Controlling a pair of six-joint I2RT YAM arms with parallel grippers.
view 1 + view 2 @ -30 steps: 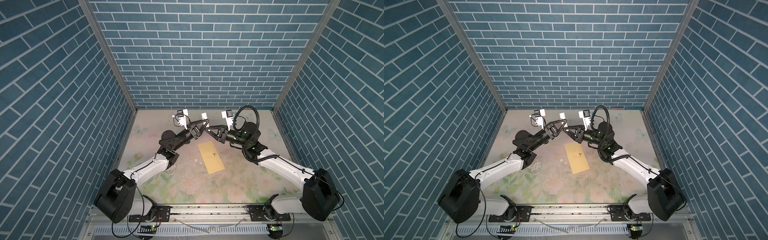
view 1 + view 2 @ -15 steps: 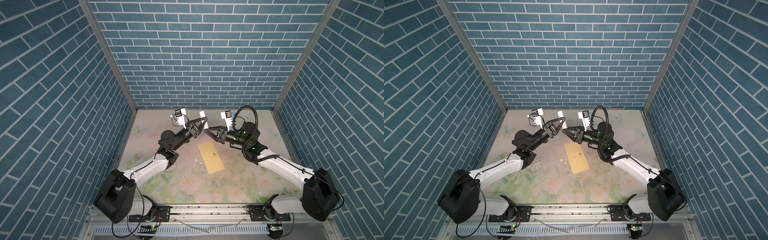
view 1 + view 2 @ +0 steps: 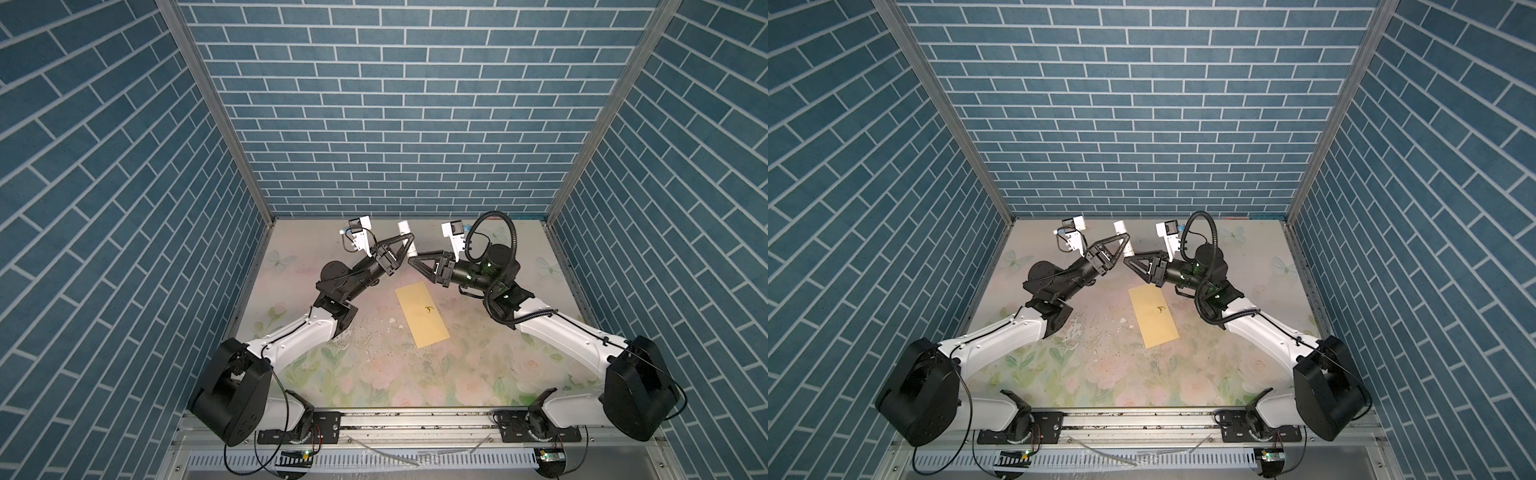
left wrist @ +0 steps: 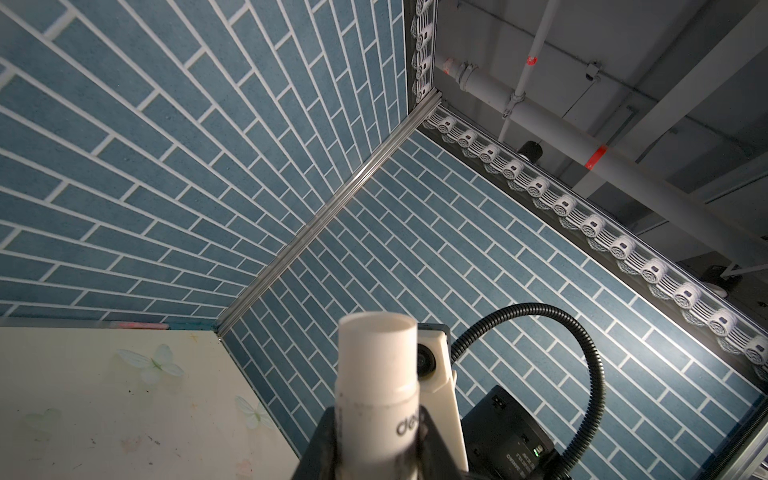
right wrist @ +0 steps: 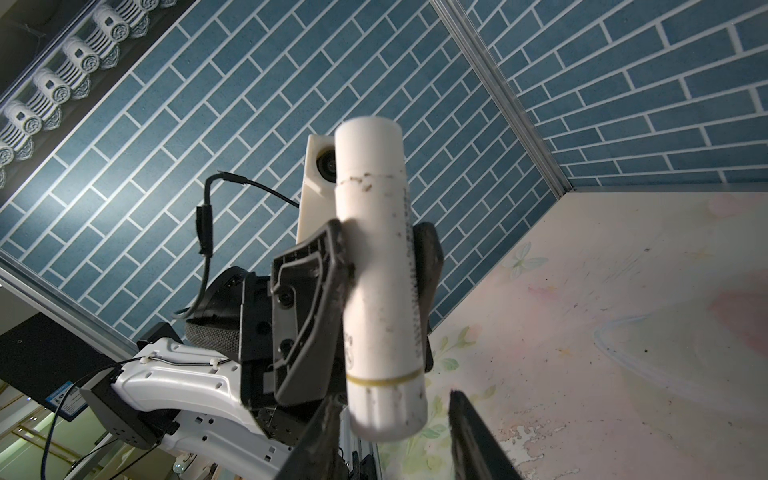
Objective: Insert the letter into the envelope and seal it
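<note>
Left gripper (image 3: 409, 242): raised above the table (image 3: 374, 374) at its far middle; jaws clamped on the glue stick (image 3: 404, 229) around mid-body, one black finger on each side.
Glue stick: white cylinder, roughly upright with a slight tilt, both ends clear of the left jaws. Cap end uppermost in both top views (image 3: 1120, 228). Dark smudges along the body and a thin yellow ring near the lower end in the right wrist view (image 5: 380, 291).
Right gripper (image 3: 413, 262): also raised, tips turned toward the left gripper and just beside the stick's lower end; jaws apart. Lower end of the stick between the two fingers (image 5: 467, 432) in the right wrist view, with a clear gap on one side. Contact on the other side: cannot tell.
Envelope (image 3: 422, 318): flat on the table near the middle, between the two arms, set on a diagonal. Far end toward the grippers, near end angled to the right. Below both grippers and touched by neither.
Squiggle mark (image 3: 428, 308): small, dark, face up near the envelope's centre, toward its right edge.
Table: pale floral print with butterflies. Scuffed whitish patches and small flecks just left of the envelope.
Walls (image 3: 395, 124): blue brick pattern on three sides.
</note>
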